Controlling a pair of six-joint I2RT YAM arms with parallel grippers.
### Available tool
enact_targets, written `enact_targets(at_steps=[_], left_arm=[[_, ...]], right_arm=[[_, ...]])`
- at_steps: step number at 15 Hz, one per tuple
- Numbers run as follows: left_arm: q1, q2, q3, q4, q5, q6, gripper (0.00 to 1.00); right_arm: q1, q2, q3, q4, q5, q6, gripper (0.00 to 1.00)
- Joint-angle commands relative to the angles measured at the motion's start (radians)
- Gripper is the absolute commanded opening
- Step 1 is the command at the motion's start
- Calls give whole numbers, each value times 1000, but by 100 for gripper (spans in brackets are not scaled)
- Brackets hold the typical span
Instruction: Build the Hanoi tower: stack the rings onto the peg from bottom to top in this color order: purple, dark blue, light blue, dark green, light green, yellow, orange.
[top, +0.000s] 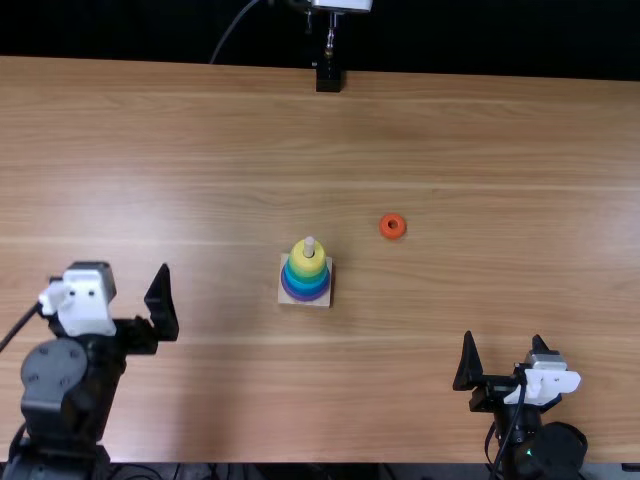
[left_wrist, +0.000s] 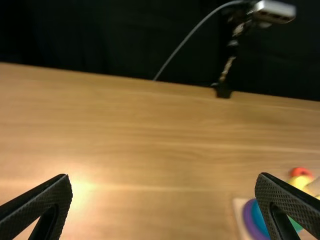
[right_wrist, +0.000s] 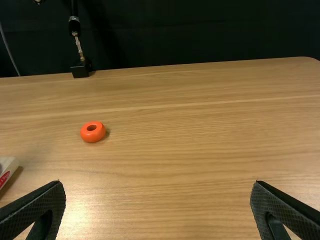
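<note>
While the right pincer (right_wrist: 158, 183) sits over the near side with its fingers spread wide and nothing between them, the left pincer (left_wrist: 164, 176) is spread just as wide, also holding nothing; stack (top: 306, 276) is ahead of both, between them, on its pale square base (top: 285, 301); purple at the foot, then blues and greens, yellow ring (top: 307, 262) on top, tip of the peg (top: 309, 246) poking out above it.

Orange ring (right_wrist: 92, 136) is the one piece off; lies flat, hole up, ahead of the right pincer and toward the left pincer's side, a bit past the stack; looks like the last step, task nearly done; right pincer seems the closer pick.

Handling, my read: light, stiff, hard to break; smooth rounded wall could squirt out if pinched high; take it across the outer sides at the widest part, fingers low, hole kept free for the peg; keep it level going down, else it may jam and drag the base.

Table (top: 200, 180) under and ahead of both pincers is light brown wood, grain running crosswise, slight sheen, so the ring may skid if nudged; farthest from the pincers, a stand (top: 329, 76) at the far edge, thin cable (top: 228, 32), black backdrop (top: 480, 40).
</note>
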Motion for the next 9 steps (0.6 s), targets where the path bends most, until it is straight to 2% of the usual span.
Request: enact_targets(at_steps=[1, 4, 9], left_arm=[[12, -107, -94, 4, -18, 5, 100], [18, -305, -292, 2, -16, 4, 100], [15, -517, -509, -5, -11, 11, 100]], right_arm=[[-8, -13, -62, -74, -5, -4, 100], [-8, -13, -62, -74, -5, -4, 100], [-8, -13, -62, -74, -5, -4, 100]])
